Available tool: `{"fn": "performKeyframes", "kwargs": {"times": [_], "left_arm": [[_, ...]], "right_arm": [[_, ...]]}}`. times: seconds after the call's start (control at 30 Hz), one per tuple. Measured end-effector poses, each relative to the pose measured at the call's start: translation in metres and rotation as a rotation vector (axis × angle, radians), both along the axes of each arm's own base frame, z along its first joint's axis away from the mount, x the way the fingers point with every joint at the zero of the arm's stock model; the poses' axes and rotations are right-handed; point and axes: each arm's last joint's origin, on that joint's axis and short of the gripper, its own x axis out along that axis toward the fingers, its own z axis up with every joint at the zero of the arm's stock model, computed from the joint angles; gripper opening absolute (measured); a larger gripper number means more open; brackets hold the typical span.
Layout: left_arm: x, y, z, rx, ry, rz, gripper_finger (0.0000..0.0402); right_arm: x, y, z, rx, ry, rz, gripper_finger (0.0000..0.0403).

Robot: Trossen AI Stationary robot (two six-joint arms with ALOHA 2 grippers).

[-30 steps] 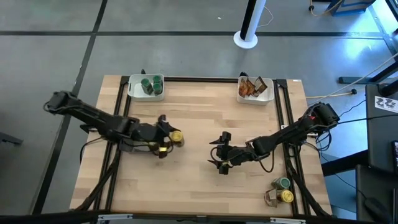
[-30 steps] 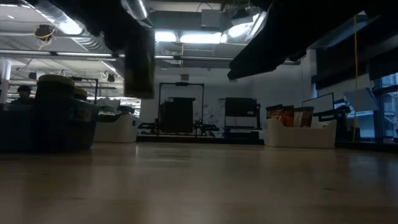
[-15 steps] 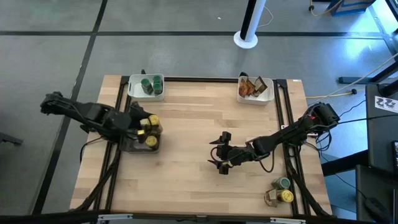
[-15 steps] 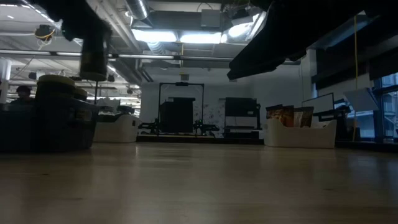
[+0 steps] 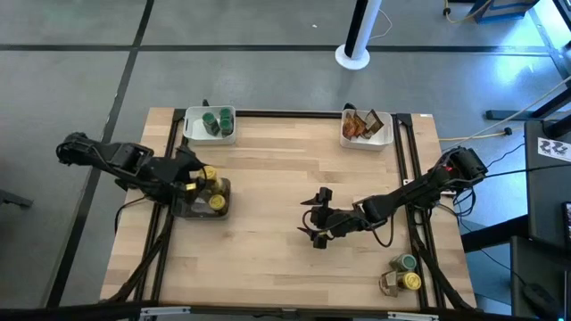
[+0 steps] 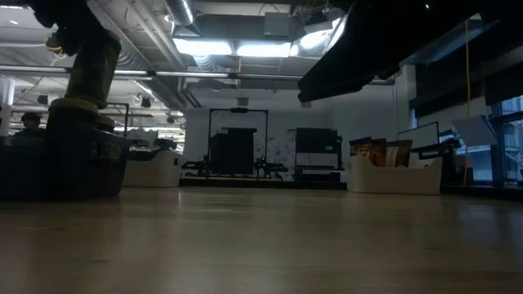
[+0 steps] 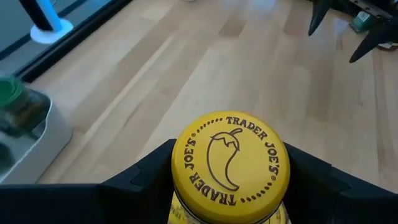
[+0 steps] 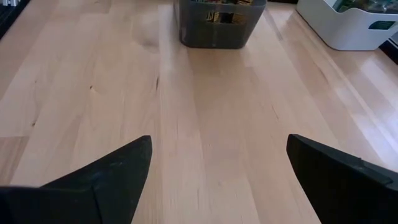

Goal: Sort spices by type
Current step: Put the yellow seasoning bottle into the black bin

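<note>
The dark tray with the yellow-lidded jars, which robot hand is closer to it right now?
Left. The left hand hangs over the dark tray, gripping a yellow-lidded jar. The right hand waits open near the table's middle, well away from that tray.

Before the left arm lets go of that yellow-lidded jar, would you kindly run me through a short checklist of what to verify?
1. Left claw gripping the yellow-lidded jar: ok, fingers on both sides of it.
2. Jar above the dark tray: ok in the high view.
3. Free space in the tray beside the jars already there: cannot tell.
4. Right claw open, mid-table, away from the tray: ok.
5. Held jar upright: cannot tell.
</note>
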Motion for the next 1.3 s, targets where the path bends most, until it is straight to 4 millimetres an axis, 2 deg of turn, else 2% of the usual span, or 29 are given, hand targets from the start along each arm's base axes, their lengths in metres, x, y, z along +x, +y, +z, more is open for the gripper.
{"fn": "performKeyframes", "kwargs": {"times": [0.2,0.43,0.63,0.77,0.93,1.3], "left_arm": [[-0.014,0.004,-0.002,-0.043,0.011,0.027,0.0219],[-0.023,0.002,-0.002,-0.124,0.016,-0.045,0.0219],[-0.031,0.005,-0.011,-0.121,0.114,0.079,0.0219],[-0.027,0.005,-0.015,-0.112,0.103,0.142,0.022],[-0.022,0.005,-0.035,-0.111,0.135,0.229,0.0219],[-0.015,-0.003,-0.059,-0.121,0.129,0.226,0.022]], "right_arm": [[0.0,0.0,0.0,0.0,0.0,0.0,0.0372],[0.0,0.0,0.0,0.001,0.0,0.0,0.0372],[0.0,0.0,0.0,0.002,-0.002,0.0,0.0372],[0.0,0.0,0.0,0.002,-0.003,0.0,0.0372],[0.0,0.0,0.0,0.003,-0.004,0.0,0.0372],[0.0,0.0,0.0,0.002,-0.004,0.0,0.0372]]}}
